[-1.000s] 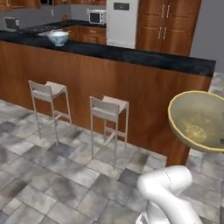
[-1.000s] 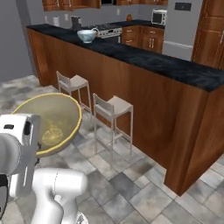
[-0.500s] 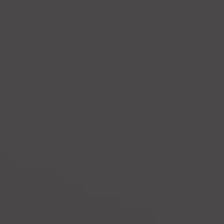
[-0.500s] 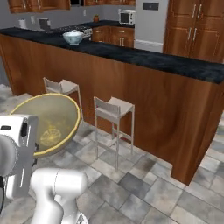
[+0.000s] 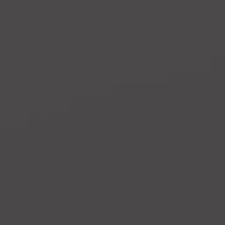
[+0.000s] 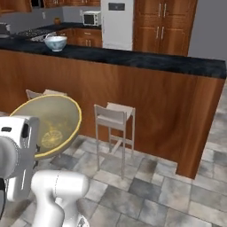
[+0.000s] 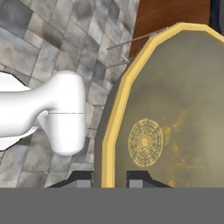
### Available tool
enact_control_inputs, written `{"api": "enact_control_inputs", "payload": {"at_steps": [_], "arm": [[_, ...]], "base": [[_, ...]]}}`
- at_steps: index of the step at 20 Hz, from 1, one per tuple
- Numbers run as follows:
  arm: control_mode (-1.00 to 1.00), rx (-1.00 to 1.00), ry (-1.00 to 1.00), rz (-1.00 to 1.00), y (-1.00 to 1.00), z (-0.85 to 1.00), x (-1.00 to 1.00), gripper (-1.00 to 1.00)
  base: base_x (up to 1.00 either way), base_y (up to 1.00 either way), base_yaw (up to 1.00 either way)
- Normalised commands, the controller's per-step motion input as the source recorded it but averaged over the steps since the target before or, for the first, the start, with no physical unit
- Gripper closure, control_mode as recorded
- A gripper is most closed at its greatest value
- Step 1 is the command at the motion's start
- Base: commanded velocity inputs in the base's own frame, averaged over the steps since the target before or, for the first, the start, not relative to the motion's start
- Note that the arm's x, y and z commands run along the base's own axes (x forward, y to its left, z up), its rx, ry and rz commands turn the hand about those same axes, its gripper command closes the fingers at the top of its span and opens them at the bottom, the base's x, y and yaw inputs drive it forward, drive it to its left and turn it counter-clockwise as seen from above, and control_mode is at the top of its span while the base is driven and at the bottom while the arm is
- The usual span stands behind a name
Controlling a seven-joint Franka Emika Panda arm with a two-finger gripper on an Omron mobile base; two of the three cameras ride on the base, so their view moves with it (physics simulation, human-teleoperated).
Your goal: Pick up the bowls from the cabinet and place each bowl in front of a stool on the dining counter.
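Your two-finger gripper (image 7: 105, 178) is clamped narrow on the yellowish rim of the deep olive-tan glazed bowl (image 7: 175, 118), one dark fingertip (image 7: 83, 179) outside the wall and the other inside. The bowl is tipped on its side, so you look straight into it at the round yellow pattern on its bottom. In the right base view that bowl (image 6: 51, 124) hangs in the air beside the white arm, above the grey stone tile floor (image 6: 177, 199) and short of the long dining counter with the black marbled top (image 6: 133, 57). The white bowl with blue pattern (image 6: 56, 43) sits on that counter, far to the left. A light wooden stool (image 6: 114, 122) stands against the counter's brown panel front.
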Motion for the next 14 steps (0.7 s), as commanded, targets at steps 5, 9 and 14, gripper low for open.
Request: {"api": "enact_control_inputs", "payload": {"at_steps": [5,9,14], "arm": [[1.0,0.0,0.0,0.0,0.0,0.0,0.0,1.0],[1.0,0.0,0.0,0.0,0.0,0.0,0.0,1.0],[1.0,0.0,0.0,0.0,0.0,0.0,0.0,1.0]], "base": [[0.43,0.77,-0.44],[0.5,0.41,-0.41],[0.31,0.28,-0.32]]}}
